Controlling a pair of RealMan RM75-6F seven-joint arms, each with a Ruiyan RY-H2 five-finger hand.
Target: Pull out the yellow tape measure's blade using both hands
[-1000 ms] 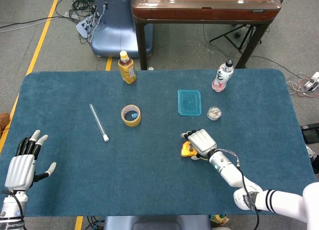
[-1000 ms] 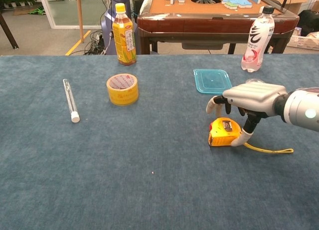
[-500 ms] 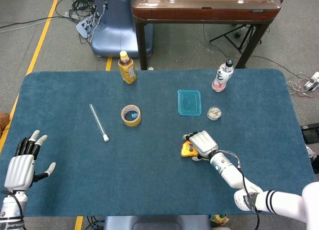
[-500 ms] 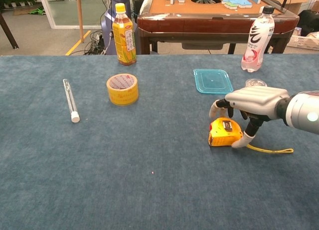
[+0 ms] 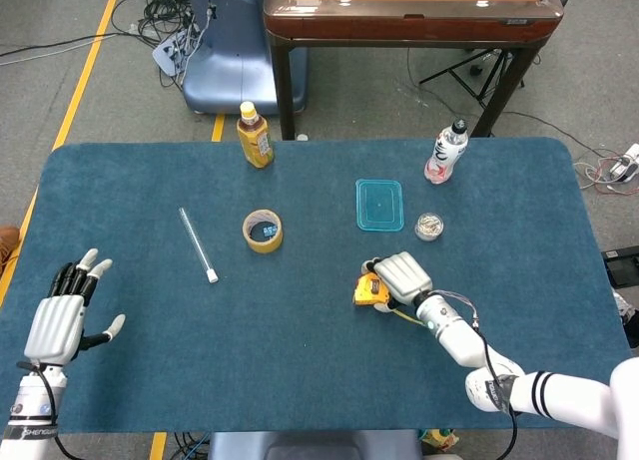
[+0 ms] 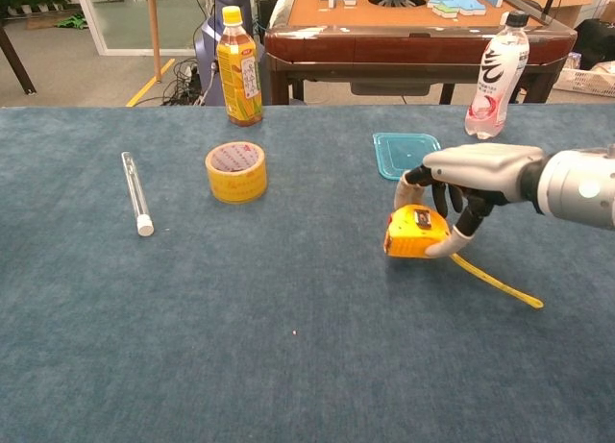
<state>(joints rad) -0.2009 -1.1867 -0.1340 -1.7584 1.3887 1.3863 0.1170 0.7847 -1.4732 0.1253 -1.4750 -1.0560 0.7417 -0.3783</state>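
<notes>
The yellow tape measure [image 5: 368, 291] [image 6: 414, 233] is right of the table's middle, tilted, with my right hand [image 5: 401, 275] [image 6: 473, 168] gripping it from above, thumb and fingers curled around its case. A thin yellow strip [image 6: 495, 282] trails from the case to the right and lies on the cloth. My left hand [image 5: 68, 314] hovers at the table's near left edge, far from the tape measure, with its fingers spread and nothing in it; only the head view shows it.
A roll of yellow tape [image 5: 263, 230] [image 6: 235, 171] and a clear tube [image 5: 198, 243] [image 6: 135, 191] lie left of centre. A tea bottle [image 6: 239, 66], a water bottle [image 6: 495, 76], a teal lid [image 6: 408, 155] and a small round tin [image 5: 429, 226] stand toward the back.
My right hand closed around the tape measure and carried it a little left and toward the back, tilting it; the trailing strip swung with it. The left hand shifted slightly.
</notes>
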